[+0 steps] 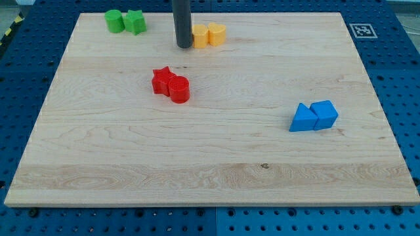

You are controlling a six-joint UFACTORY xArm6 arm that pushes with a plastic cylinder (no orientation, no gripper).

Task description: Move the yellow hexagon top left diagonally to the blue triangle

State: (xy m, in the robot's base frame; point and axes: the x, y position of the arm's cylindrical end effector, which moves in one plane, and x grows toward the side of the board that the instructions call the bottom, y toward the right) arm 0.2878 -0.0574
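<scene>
Two yellow blocks sit together near the view's top centre: a yellow heart (216, 33) on the right and a yellow hexagon (200, 35) touching it on the left, its shape partly hidden. My tip (184, 45) stands just left of the left yellow block, touching or nearly touching it. The blue triangle (303, 118) lies at the view's right, touching a blue cube-like block (324, 113) on its right. The yellow hexagon is far up and left of the blue triangle.
A red star (162, 80) and a red cylinder (179, 89) touch each other left of centre. Two green blocks (115, 20) (135, 21) sit at the top left. The wooden board (210, 164) lies on a blue perforated table.
</scene>
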